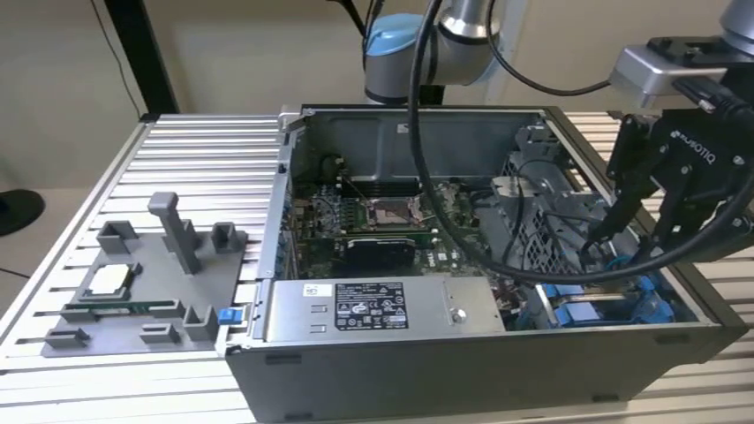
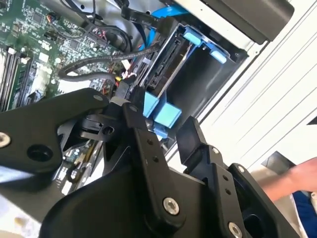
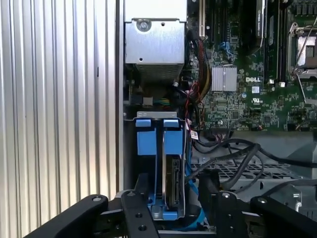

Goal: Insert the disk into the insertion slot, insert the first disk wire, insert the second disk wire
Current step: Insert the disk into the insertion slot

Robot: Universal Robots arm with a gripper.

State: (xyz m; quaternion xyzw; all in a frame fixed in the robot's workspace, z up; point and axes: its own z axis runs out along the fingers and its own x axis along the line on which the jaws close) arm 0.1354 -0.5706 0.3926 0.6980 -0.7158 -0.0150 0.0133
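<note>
Beige wall [image 1: 236,53], ribbed aluminium table [image 1: 200,150]

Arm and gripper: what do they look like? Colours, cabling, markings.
The arm is silver-grey tubing with a light blue joint cap. The gripper is matte black with white lettering on its body; its jointed fingers carry silver screws. A grey metal bracket sits above it, and black cables trail off the arm.

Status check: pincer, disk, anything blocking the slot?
Pincer open, poised over the disk. Disk on edge in the insertion slot, blue carrier showing. Black cables lie beside the slot, not across it.
</note>
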